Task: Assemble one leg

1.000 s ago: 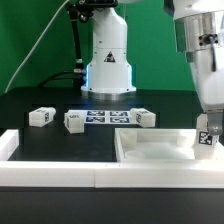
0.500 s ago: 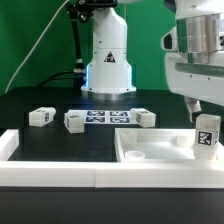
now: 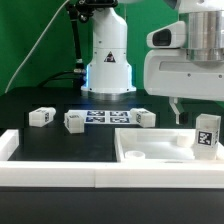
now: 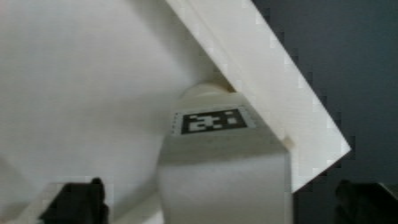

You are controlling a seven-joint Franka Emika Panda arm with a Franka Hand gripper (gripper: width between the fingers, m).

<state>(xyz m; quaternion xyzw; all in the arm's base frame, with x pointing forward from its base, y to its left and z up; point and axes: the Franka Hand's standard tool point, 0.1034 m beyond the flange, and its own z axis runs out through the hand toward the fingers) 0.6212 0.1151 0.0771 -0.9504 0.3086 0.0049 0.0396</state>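
The leg point(image 3: 207, 135) stood upright in the near corner of the white panel point(image 3: 150, 152) on the exterior view's right, its tagged face turned toward the camera; whether it was fully seated in the panel's corner hole could not be told from these views. The gripper point(image 3: 188, 108) hung just above and slightly toward the exterior view's left of the leg, apart from it; in the wrist view its two fingertips point(image 4: 75, 197) stood spread wide with the leg point(image 4: 222, 150) lying between and beyond them, so the hand was open and held nothing. Three more legs like it point(image 3: 40, 117) sat on the black table point(image 3: 30, 100) beside the marker board point(image 3: 105, 117), well apart from the panel.

The leg looked like a small, stiff plastic block, probably light and not fragile; its smooth sides and glossy tags could let it slip under a weak pinch. The flat opposite sides near its upper half seemed the best place to take hold, squarely and not on the corners; a grip set too low would likely foul the panel's raised rim, and an off-centre squeeze could tilt the leg in its seat.
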